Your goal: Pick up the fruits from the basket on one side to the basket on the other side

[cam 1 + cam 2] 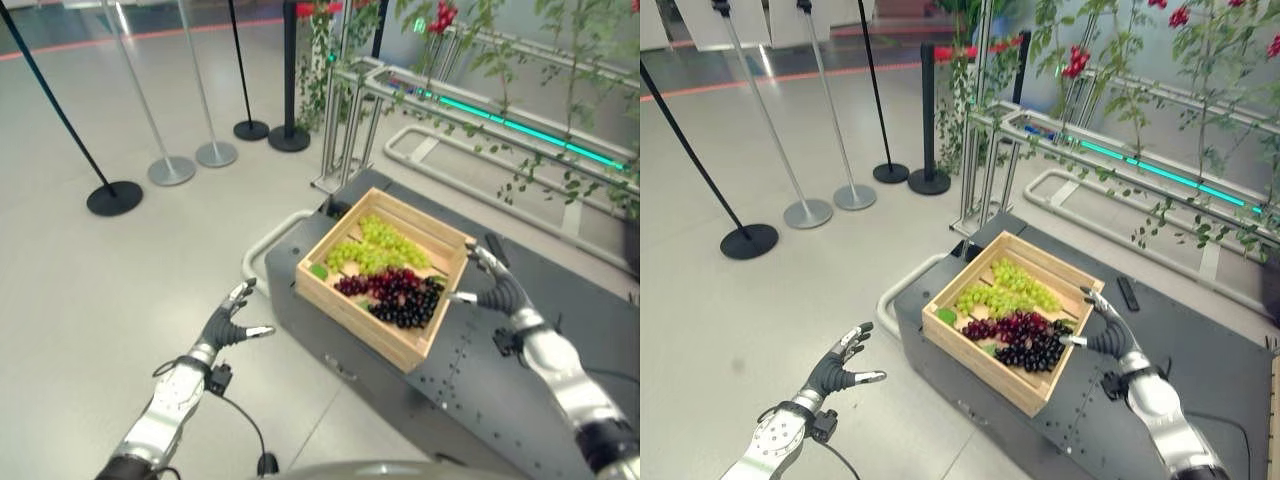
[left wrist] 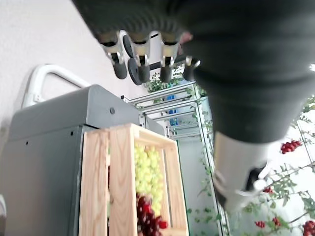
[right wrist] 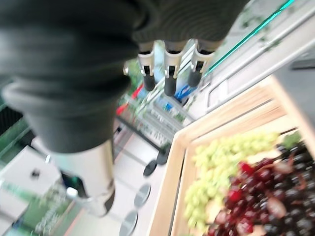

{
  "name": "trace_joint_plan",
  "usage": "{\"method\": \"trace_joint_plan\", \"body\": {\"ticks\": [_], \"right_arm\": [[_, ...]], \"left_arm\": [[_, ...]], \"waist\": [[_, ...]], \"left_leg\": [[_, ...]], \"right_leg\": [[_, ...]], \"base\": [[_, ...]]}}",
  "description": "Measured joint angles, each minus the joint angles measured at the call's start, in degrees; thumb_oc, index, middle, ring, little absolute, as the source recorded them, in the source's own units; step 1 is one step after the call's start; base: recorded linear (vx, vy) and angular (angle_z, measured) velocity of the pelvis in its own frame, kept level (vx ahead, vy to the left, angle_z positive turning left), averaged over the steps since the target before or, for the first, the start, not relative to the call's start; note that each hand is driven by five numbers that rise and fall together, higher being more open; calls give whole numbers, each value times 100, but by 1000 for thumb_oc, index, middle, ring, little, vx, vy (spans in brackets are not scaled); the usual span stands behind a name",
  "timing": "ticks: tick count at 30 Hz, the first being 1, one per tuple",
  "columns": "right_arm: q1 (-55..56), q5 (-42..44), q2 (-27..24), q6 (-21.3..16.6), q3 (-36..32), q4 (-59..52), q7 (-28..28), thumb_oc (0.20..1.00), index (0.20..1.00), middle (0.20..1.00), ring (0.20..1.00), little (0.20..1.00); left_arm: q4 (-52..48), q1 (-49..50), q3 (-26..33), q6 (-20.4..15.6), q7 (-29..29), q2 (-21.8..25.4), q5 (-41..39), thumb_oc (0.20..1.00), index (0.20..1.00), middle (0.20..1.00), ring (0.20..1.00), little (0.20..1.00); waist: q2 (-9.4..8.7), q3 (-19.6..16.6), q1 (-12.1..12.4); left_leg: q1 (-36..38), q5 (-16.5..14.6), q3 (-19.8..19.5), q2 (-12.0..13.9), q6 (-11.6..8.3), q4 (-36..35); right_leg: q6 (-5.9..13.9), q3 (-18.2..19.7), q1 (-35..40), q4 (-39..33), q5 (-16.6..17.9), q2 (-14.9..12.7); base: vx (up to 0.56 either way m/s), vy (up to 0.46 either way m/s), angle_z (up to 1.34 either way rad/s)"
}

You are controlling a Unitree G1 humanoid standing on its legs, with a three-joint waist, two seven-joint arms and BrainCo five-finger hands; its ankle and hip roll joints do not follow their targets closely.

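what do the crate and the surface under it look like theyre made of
The crate looks like pale unfinished wood: slatted boards with visible grain and no paint. The platform beneath it appears to be grey painted metal, matte, with small bolt holes and rounded edges, though hard plastic cannot be ruled out.

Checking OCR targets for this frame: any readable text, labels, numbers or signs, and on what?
None readable.
Wooden crate: no print visible on its slats.
Grey platform: screw holes, no lettering visible.
Small green sign behind the plants: too small to read.
White boards at the far edge: no legible text.
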Motion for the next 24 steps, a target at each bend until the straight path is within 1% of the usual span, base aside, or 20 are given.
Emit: {"method": "trace_joint_plan", "body": {"ticks": [2, 3, 5, 6, 9, 10, 11, 12, 13, 14, 15, 16, 17, 18, 19, 20, 21, 22, 23, 24], "right_arm": [[-194, -1, 19, 48, 194, 6, -31, 1000, 1000, 1000, 1000, 1000], [-349, -6, 15, 92, 260, 1, -39, 1000, 1000, 1000, 1000, 1000], [-419, -30, 10, 151, 265, -60, -82, 1000, 1000, 1000, 1000, 1000], [-418, -68, 12, 195, 266, -140, -103, 1000, 1000, 1000, 1000, 1000], [-379, -156, 9, 255, 270, -187, -105, 1000, 1000, 1000, 1000, 1000], [-450, -177, -72, 274, 265, -229, -120, 1000, 1000, 1000, 1000, 1000], [-514, -175, -125, 276, 276, -214, -136, 1000, 1000, 1000, 1000, 1000], [-672, -172, -183, 284, 291, -201, -184, 1000, 1000, 1000, 1000, 1000], [-792, -174, -215, 294, 271, -178, -215, 1000, 1000, 1000, 1000, 1000], [-1130, -173, -249, 320, 331, -56, -240, 1000, 1000, 1000, 1000, 1000], [-1287, -170, -271, 320, 355, -11, -319, 1000, 1000, 1000, 1000, 1000], [-1461, -166, -346, 320, 340, -10, -461, 1000, 1000, 1000, 1000, 1000], [-1612, -165, -408, 320, 322, -8, -550, 1000, 1000, 1000, 1000, 1000], [-1827, -166, -422, 319, 320, 27, -660, 1000, 1000, 1000, 1000, 1000], [-1850, -169, -406, 323, 318, 52, -761, 1000, 1000, 1000, 1000, 1000], [-1825, -171, -373, 327, 385, 48, -813, 1000, 1000, 1000, 1000, 1000], [-1788, -176, -363, 324, 402, 41, -845, 1000, 1000, 1000, 1000, 1000], [-1795, -206, -352, 328, 400, 79, -954, 1000, 1000, 1000, 1000, 1000], [-1840, -218, -370, 325, 371, 87, -1033, 1000, 1000, 1000, 1000, 1000], [-1938, -220, -386, 324, 320, 201, -1138, 1000, 1000, 1000, 1000, 1000]], "left_arm": [[-172, -166, 62, 7, 100, 197, -16, 1000, 1000, 1000, 1000, 1000], [-291, -296, 64, 2, 171, 325, -56, 1000, 1000, 1000, 1000, 1000], [-330, -468, 70, 4, 203, 334, -83, 1000, 1000, 1000, 1000, 1000], [-499, -539, 76, -14, 243, 336, -118, 1000, 1000, 1000, 1000, 1000], [-733, -547, 74, -17, 284, 281, -230, 1000, 1000, 1000, 1000, 1000], [-873, -546, 38, -32, 285, 219, -353, 1000, 1000, 1000, 1000, 1000], [-911, -566, 30, -34, 282, 165, -440, 1000, 1000, 1000, 1000, 1000], [-1042, -699, 31, -53, 304, 144, -657, 1000, 1000, 1000, 1000, 1000], [-1068, -862, 9, -72, 312, 147, -740, 1000, 1000, 1000, 1000, 1000], [-1048, -988, -14, -78, 345, 72, -847, 1000, 1000, 1000, 1000, 1000], [-1021, -1060, -85, -80, 402, 12, -910, 1000, 1000, 1000, 1000, 1000], [-1010, -1282, -262, -83, 476, -6, -926, 1000, 1000, 1000, 1000, 1000], [-1021, -1488, -346, -99, 490, -14, -920, 1000, 1000, 1000, 1000, 1000], [-1028, -1686, -362, -118, 553, -64, -914, 1000, 1000, 1000, 1000, 1000], [-1038, -1758, -364, -125, 615, -89, -902, 1000, 1000, 1000, 1000, 1000], [-1067, -1770, -328, -132, 700, -59, -903, 1000, 1000, 1000, 1000, 1000], [-1072, -1768, -294, -132, 741, -57, -901, 1000, 1000, 1000, 1000, 1000], [-1108, -1765, -258, -140, 800, -57, -900, 1000, 1000, 1000, 1000, 1000], [-1111, -1807, -247, -149, 822, -57, -897, 1000, 1000, 1000, 1000, 1000], [-1107, -1910, -242, -149, 850, -57, -894, 1000, 1000, 1000, 1000, 1000]], "waist": [[-94, 136, 24], [-86, 263, 20], [-62, 346, 5], [-71, 430, 9], [-93, 434, 38], [-23, 466, 4], [79, 541, 4], [123, 684, -4], [32, 813, -42], [125, 993, 114], [223, 1086, 188], [343, 1233, 129], [365, 1367, 130], [460, 1548, 157], [507, 1562, 152], [569, 1570, 195], [591, 1578, 155], [612, 1590, 132], [609, 1601, 133], [679, 1638, 83]], "left_leg": [[-36, 15, -99, -118, 24, -7], [-87, 25, -141, -142, 34, -1], [-137, 41, -176, -179, 31, -2], [-129, 48, -221, -221, -3, -19], [-139, -23, -396, -246, -149, -2], [-217, -24, -546, -184, -260, 12], [-352, 14, -604, -74, -448, 198], [-1089, -138, -703, 24, -574, 1096], [-1447, -183, -728, 49, -612, 1622], [-1747, -174, -763, 216, -598, 2054], [-1856, -159, -834, 282, -599, 2196], [-2183, -289, -1032, 247, -705, 2494], [-2240, -336, -1055, 159, -744, 2286], [-2290, -318, -1038, 84, -721, 1685], [-2291, -261, -1006, 89, -680, 1405], [-2227, -172, -977, 176, -575, 895], [-2183, -141, -891, 233, -531, 794], [-2050, -81, -927, 222, -454, 652], [-2031, 120, -940, 202, -432, 513], [-2083, 485, -723, 288, -492, 415]], "right_leg": [[11, 100, -261, -275, -77, -130], [71, 144, -372, -889, 4, -142], [101, 190, -449, -1421, 197, -185], [72, 251, -476, -1699, 345, -201], [-58, 173, -472, -1512, 443, -149], [-474, 186, -473, -1546, 760, 9], [-606, 129, -495, -1444, 667, 171], [-815, 68, -806, -1218, 463, 288], [-957, 69, -976, -1054, 396, 221], [-1105, 52, -1077, -959, 360, 390], [-1175, -14, -1074, -942, 317, 464], [-1257, -110, -1061, -965, 295, 471], [-1297, -103, -1063, -1047, 332, 471], [-1342, -107, -1069, -1129, 350, 544], [-1385, -179, -1074, -1233, 381, 645], [-1436, -179, -1067, -1340, 408, 857], [-1463, -218, -1067, -1357, 392, 942], [-1460, -158, -1129, -1366, 382, 1051], [-1458, -111, -1218, -1347, 383, 1066], [-1417, -81, -1316, -1330, 381, 1099]], "base": [[197, -206, 35], [166, -216, 35], [116, -176, 49], [129, -236, 52], [44, -239, 44], [-106, -403, 46], [-164, -405, 73], [-116, -172, 54], [-116, -202, 30], [-45, -144, -7], [-34, -147, 5], [54, -27, 23], [114, -62, 21], [117, -61, -1], [118, -33, -26], [15, 38, -29], [7, 41, -40], [-17, 55, -32], [12, 50, -40], [18, 71, -22]]}}
